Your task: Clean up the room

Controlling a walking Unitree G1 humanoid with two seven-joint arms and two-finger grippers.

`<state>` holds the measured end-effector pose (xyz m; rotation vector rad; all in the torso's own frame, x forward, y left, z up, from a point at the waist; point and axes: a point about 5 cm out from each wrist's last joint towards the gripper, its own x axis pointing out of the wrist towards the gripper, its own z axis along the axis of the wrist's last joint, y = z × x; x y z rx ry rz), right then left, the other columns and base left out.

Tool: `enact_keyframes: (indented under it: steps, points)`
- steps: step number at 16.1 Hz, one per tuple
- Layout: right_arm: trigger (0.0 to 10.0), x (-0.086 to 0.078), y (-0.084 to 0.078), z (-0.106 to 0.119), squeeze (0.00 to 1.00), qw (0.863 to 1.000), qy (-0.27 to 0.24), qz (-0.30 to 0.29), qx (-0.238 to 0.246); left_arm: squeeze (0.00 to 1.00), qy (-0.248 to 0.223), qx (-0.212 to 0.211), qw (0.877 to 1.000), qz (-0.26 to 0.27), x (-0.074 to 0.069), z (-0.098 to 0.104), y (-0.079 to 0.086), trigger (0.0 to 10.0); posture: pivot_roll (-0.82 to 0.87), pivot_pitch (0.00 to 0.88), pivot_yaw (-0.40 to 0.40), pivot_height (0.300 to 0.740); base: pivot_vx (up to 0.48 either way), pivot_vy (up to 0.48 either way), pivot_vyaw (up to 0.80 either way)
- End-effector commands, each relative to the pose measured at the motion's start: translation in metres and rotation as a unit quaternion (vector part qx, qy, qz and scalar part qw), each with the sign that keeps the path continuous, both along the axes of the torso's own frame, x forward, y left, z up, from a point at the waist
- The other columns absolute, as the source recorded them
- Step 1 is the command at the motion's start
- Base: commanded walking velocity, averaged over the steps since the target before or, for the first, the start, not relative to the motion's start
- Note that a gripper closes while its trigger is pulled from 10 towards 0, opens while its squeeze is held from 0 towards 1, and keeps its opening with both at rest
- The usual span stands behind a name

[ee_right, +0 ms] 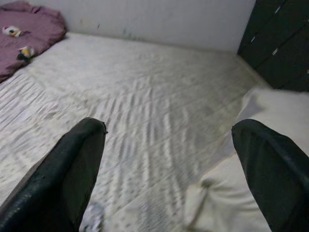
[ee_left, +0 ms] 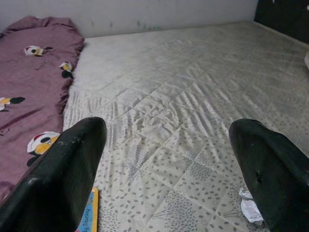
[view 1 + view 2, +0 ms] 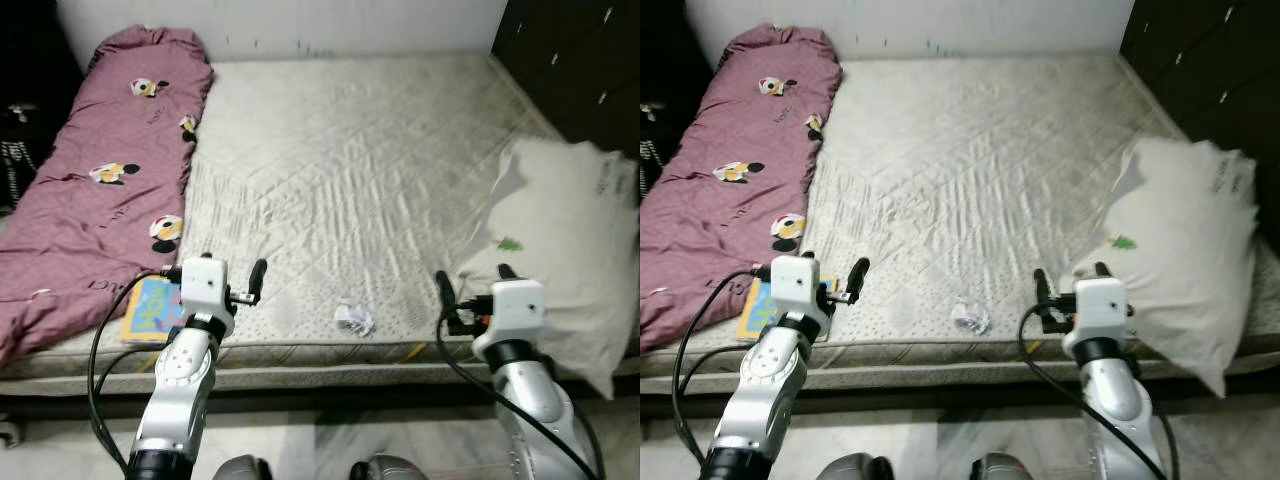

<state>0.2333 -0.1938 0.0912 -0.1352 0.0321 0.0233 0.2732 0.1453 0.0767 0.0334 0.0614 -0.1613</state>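
Bed [image 3: 350,150]: a bare quilted mattress is stretching away from the robot toward the far wall; both arms are reaching over its near edge.
Blanket [image 3: 90,190]: a maroon cartoon-print cover is lying bunched lengthwise along the robot's left side of the mattress.
Pillow [image 3: 560,250]: a white pillow is slumping over the near right corner, just beside the right arm.
Book [image 3: 155,308]: a colourful flat book is lying at the near edge, beside the blanket's hem, just left of the left arm.
Crumpled paper [image 3: 353,318]: probably the nearest piece of litter, it is sitting near the front edge between the two arms, a small wad with no clear long axis.
Left gripper [image 3: 252,283]: it is hovering above the mattress edge, fingers spread wide and holding nothing; the wad is lying ahead and to its right.
Right gripper [image 3: 470,290]: it is hovering, fingers likewise spread and empty; the wad is lying to its left, at about the same reach as from the other arm.
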Motion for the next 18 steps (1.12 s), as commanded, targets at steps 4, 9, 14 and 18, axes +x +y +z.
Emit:
enact_keyframes:
  steps: [4, 9, 14, 18]
  points:
    - [10.0, 0.017, 0.013, 0.014, 0.0, 0.999, -0.001, 0.049, 0.001, 0.0, 0.02, -0.002, 1.0, -0.018, 0.0, -0.005, -0.001, 10.0, -0.14, 0.108, 0.083, 0.74, 0.0, 0.0, 0.0]
    - [10.0, 0.021, 0.003, 0.014, 0.0, 0.999, -0.033, -0.022, -0.009, 0.0, -0.018, 0.029, 0.999, 0.008, 0.009, 0.006, 0.01, 10.0, -0.09, 0.049, 0.006, 0.74, 0.0, 0.0, 0.0]
    - [10.0, 0.013, -0.002, 0.006, 0.0, 0.998, -0.011, -0.061, 0.021, 0.0, -0.004, 0.03, 0.996, 0.079, -0.017, -0.005, 0.033, 10.0, -0.05, 0.065, -0.044, 0.74, 0.0, 0.0, 0.0]
    - [10.0, 0.022, 0.004, 0.009, 0.0, 0.997, -0.007, -0.055, 0.053, 0.0, -0.015, 0.022, 0.996, 0.085, -0.015, 0.002, 0.033, 10.0, -0.04, 0.068, -0.064, 0.74, 0.0, 0.0, -0.4]
